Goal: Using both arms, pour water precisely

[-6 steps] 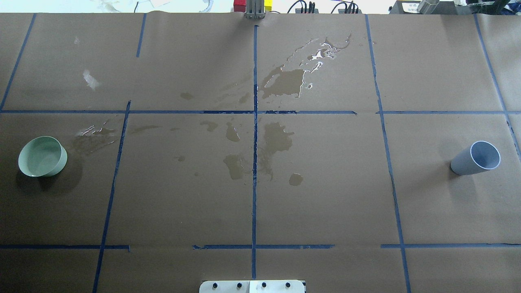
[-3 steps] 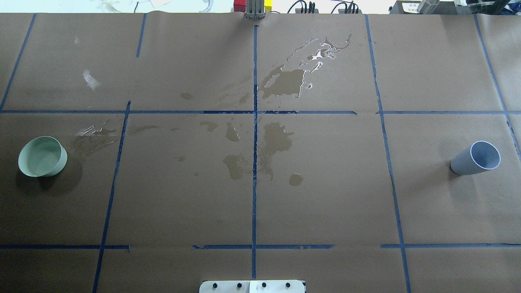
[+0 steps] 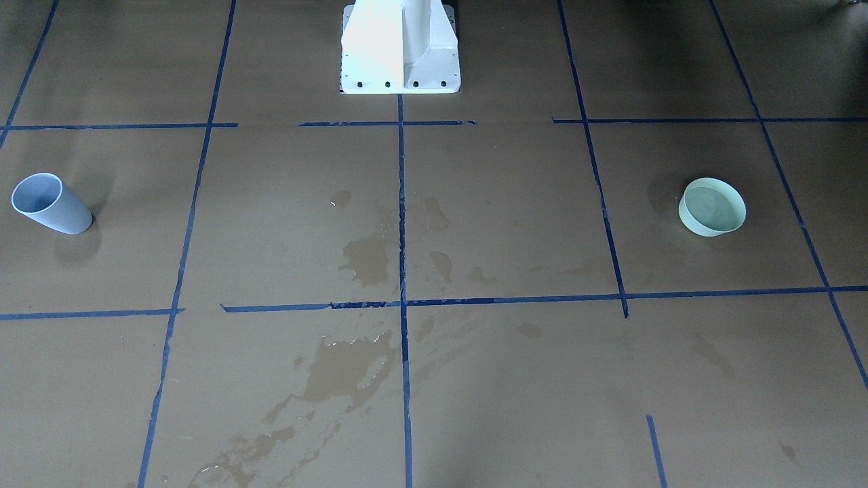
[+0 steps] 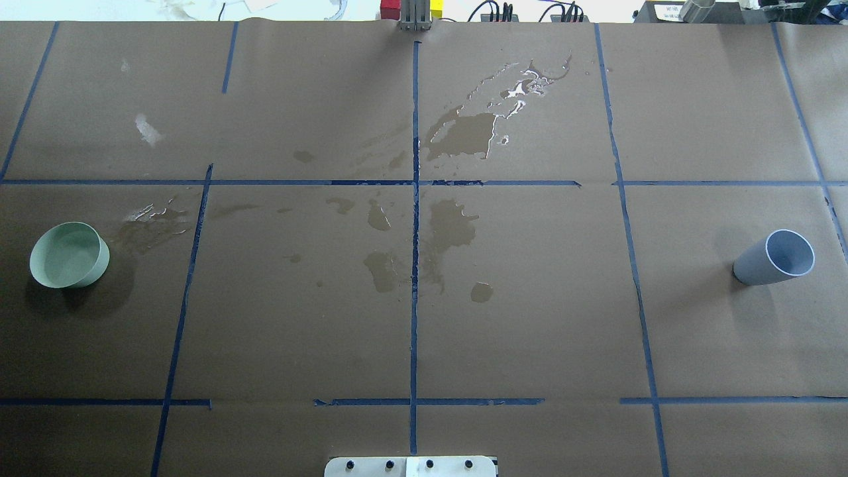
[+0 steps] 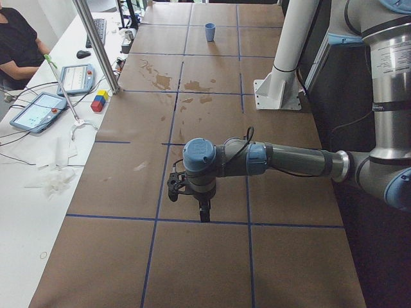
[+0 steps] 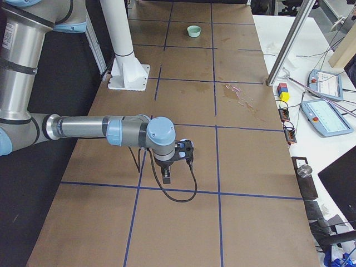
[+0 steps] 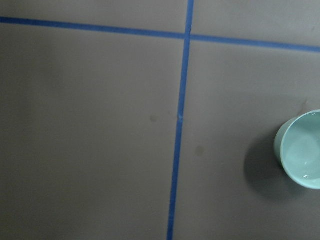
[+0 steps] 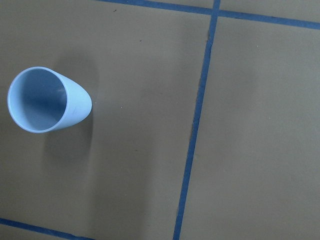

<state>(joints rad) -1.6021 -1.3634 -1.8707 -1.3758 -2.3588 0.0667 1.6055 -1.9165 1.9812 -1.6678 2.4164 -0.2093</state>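
Already water (image 4: 464,136) is pooled mid-frame, and more could be spilled if the far-right cup (image 4: 775,258) or far-left bowl (image 4: 68,255) is knocked by the left gripper (image 5: 203,210) or right gripper (image 6: 167,177), whose closure cannot be told.

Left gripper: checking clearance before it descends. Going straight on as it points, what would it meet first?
Probably bare brown table paper. The left gripper points down, and the green bowl lies at the wrist view's edge, off its line; depth is unclear.

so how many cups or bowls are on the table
2: a pale green bowl on the robot's left side, a grey-blue cup on its right. None looks hidden.
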